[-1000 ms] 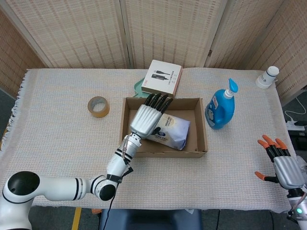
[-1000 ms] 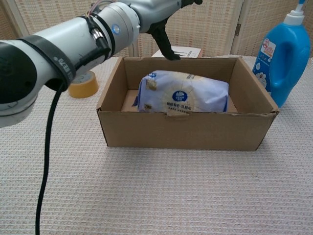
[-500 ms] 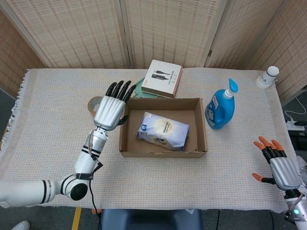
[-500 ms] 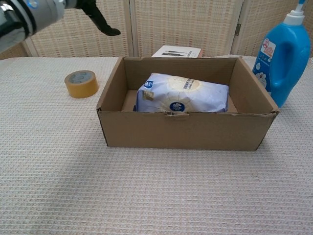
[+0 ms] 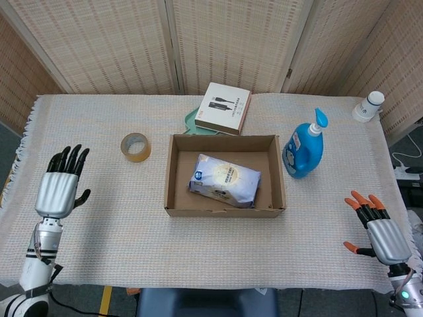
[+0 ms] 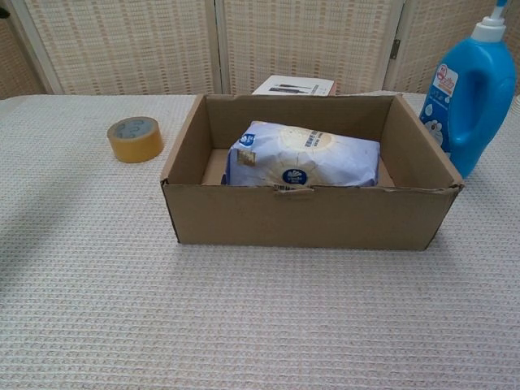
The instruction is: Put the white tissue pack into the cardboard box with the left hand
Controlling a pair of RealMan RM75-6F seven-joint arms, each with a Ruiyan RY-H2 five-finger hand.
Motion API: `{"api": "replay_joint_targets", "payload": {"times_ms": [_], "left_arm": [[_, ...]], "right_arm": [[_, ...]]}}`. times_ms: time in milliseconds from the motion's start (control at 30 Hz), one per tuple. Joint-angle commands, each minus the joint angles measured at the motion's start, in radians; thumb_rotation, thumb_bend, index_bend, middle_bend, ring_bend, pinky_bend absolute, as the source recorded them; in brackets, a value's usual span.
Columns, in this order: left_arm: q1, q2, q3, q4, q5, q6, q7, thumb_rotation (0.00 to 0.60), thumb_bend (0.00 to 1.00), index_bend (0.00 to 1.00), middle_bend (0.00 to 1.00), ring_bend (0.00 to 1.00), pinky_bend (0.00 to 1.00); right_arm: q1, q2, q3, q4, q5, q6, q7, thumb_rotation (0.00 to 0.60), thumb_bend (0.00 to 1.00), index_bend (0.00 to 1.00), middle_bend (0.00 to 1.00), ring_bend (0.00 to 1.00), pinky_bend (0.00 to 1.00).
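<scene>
I see woven beige folding screens [image 5: 218,39] along the table's far edge, a cream textured cloth [image 5: 99,218] covering the table, grey floor [image 5: 8,142] past its left edge, a yellow floor line [image 5: 106,300], even light

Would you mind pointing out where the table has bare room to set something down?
The widest bare patch lies between the left hand and the cardboard box, in front of the tape roll. Another runs from the blue bottle to the right hand. Behind the box it is crowded by the white carton.
</scene>
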Motion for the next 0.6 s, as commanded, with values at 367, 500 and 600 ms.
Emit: {"api": "replay_joint_targets", "payload": {"times_ms": [367, 500, 600], "left_arm": [[0.219, -0.088, 0.052, 0.322, 0.123, 0.089, -0.214, 0.6, 0.23, 0.0, 0.02, 0.0, 0.15], [0.238, -0.086, 0.041, 0.35, 0.15, 0.079, -0.241, 0.6, 0.23, 0.0, 0.02, 0.0, 0.15], [0.243, -0.086, 0.04, 0.353, 0.159, 0.076, -0.246, 0.6, 0.23, 0.0, 0.02, 0.0, 0.15]], "right_arm": [[-0.002, -0.006, -0.014, -0.007, -0.021, 0.008, -0.028, 0.6, 0.0, 0.13, 0.0, 0.0, 0.0], [-0.003, -0.01, -0.011, -0.004, -0.014, 0.005, -0.036, 0.6, 0.0, 0.13, 0.0, 0.0, 0.0], [-0.003, -0.01, -0.012, -0.003, -0.014, 0.005, -0.037, 0.6, 0.0, 0.13, 0.0, 0.0, 0.0]]}}
